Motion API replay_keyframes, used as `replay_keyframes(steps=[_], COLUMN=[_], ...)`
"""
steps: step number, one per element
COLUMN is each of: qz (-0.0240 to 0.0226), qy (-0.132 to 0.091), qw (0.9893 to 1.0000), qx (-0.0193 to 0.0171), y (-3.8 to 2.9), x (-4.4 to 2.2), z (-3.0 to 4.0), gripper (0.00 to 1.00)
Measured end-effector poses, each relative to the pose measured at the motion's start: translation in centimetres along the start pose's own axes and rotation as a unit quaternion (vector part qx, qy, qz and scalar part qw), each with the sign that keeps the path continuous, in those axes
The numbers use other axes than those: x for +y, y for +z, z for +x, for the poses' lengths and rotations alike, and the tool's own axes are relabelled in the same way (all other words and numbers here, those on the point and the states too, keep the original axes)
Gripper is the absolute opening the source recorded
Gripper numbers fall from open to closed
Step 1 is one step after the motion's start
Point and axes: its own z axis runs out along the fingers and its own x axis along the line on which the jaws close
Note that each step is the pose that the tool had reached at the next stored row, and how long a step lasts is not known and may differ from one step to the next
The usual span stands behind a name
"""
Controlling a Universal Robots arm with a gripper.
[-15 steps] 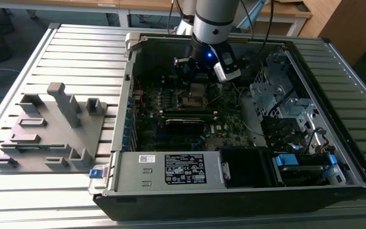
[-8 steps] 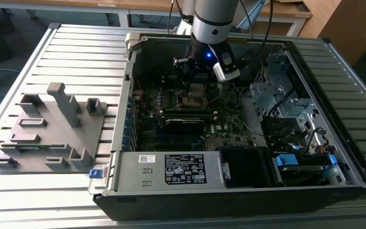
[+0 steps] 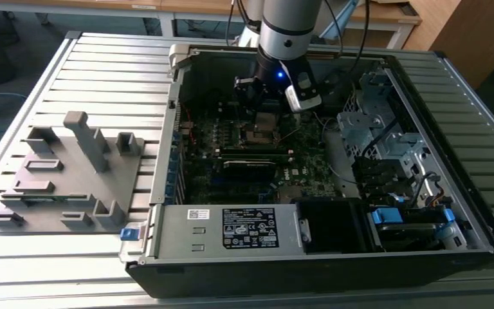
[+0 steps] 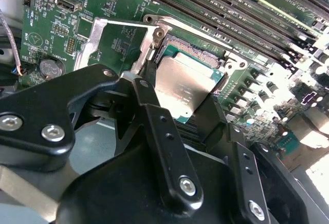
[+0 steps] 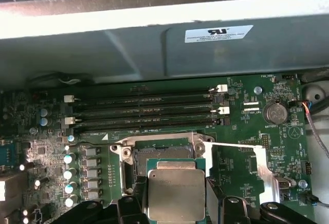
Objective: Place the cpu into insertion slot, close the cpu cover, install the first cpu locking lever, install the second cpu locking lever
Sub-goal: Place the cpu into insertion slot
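Observation:
My gripper (image 3: 264, 118) hangs inside the open computer case, low over the motherboard. It is shut on the cpu (image 5: 175, 190) (image 4: 186, 82), a flat silver-grey square held by its edges between the two black fingers (image 5: 134, 203) (image 4: 150, 88). The chip sits just above the insertion slot (image 5: 157, 154) (image 4: 191, 49), covering most of it, and part of the dark socket shows past the chip's edge. The cpu cover (image 5: 263, 167) (image 4: 93, 35) lies swung open beside the slot, with green board showing through its cut-out. The locking levers cannot be made out.
Long black memory slots (image 5: 144, 111) run close beside the socket, with the case's grey wall (image 5: 154, 49) beyond them. The drive cage (image 3: 375, 129) and power supply (image 3: 229, 228) bound the board. A grey fixture (image 3: 67, 174) stands on the slatted table at the exterior view's left.

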Motion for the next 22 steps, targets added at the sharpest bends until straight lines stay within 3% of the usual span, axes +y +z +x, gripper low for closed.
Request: replay_keyframes(steps=[5, 8, 13, 17, 22], qz=[-0.0001, -0.0005, -0.0006, -0.0010, -0.0015], qy=[0.003, 0.026, 0.031, 0.061, 0.077], qw=[1.0000, 0.9997, 0.9995, 0.9981, 0.9970], qx=[-0.0002, -0.0016, -0.0019, -0.0037, -0.0047], y=[0.01, 0.06, 0.07, 0.16, 0.22], x=[0.00, -0.01, 0.00, -0.01, -0.01], z=[0.00, 0.00, 0.00, 0.00, 0.00], gripper=[0.54, 0.54, 0.54, 0.54, 0.54])
